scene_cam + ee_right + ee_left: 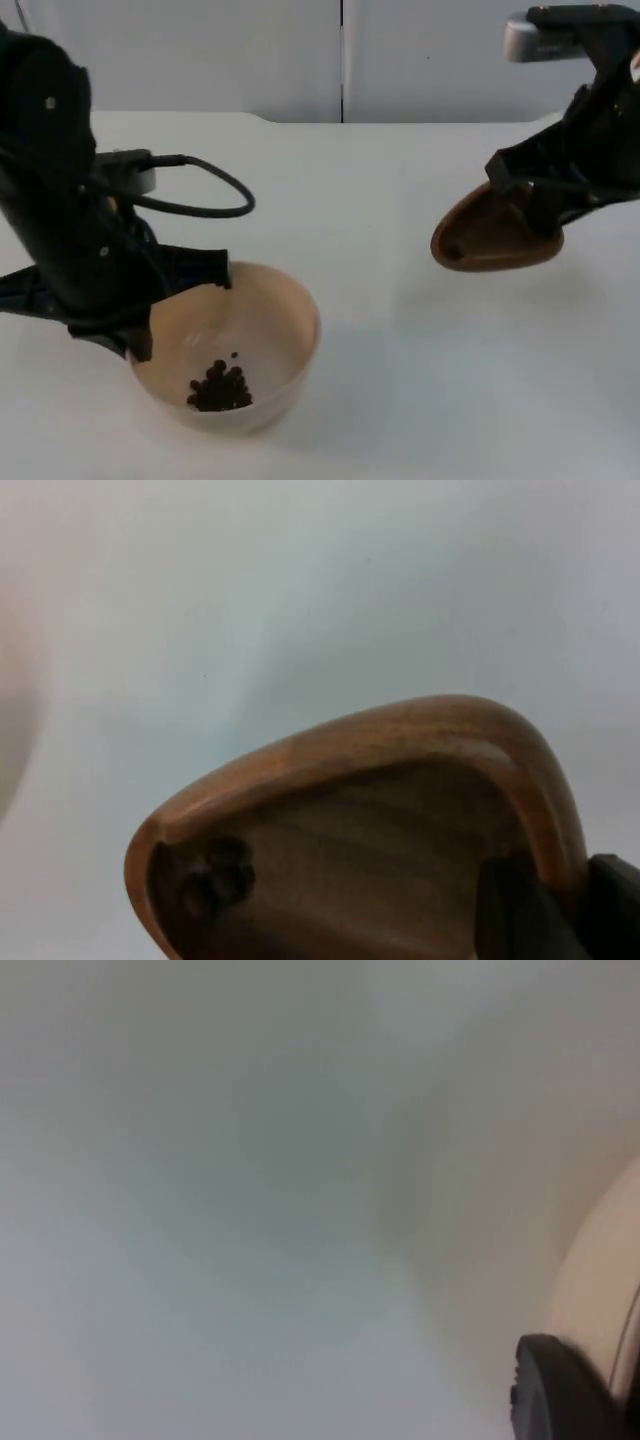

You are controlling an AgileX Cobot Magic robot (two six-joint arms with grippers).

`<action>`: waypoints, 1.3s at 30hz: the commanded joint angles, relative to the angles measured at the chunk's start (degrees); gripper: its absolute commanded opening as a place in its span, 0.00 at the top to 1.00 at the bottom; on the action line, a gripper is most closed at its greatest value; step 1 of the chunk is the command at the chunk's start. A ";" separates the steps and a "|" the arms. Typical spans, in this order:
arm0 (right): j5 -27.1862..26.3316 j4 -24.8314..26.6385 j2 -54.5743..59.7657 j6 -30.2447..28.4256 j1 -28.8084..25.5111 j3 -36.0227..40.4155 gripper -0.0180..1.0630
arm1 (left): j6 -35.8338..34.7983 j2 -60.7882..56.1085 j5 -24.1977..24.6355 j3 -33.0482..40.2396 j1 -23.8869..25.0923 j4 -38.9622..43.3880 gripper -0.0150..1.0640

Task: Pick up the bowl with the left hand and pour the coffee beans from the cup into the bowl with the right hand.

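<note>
One bowl, left gripper clamped on rim. One brown wooden cup, tipped in right gripper. One pile coffee beans in bowl; about three beans in cup.

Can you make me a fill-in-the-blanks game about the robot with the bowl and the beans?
1. The pile of coffee beans lies inside the pale ____.
2. The right gripper holds a tipped wooden cup whose colour is ____.
3. The left gripper grips the bowl at its ____.
4. A few beans are left inside the ____.

Missing words: bowl; brown; rim; cup
</note>
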 commanded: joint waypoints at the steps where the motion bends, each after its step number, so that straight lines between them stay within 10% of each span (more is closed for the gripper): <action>1: -2.65 0.76 -0.07 1.58 -0.08 0.70 0.98 | -0.26 -0.46 -1.54 1.79 0.77 1.32 0.99; 39: -14.67 2.05 17.20 9.67 1.66 1.94 0.98 | -0.26 -0.46 -1.45 2.30 0.77 1.19 0.99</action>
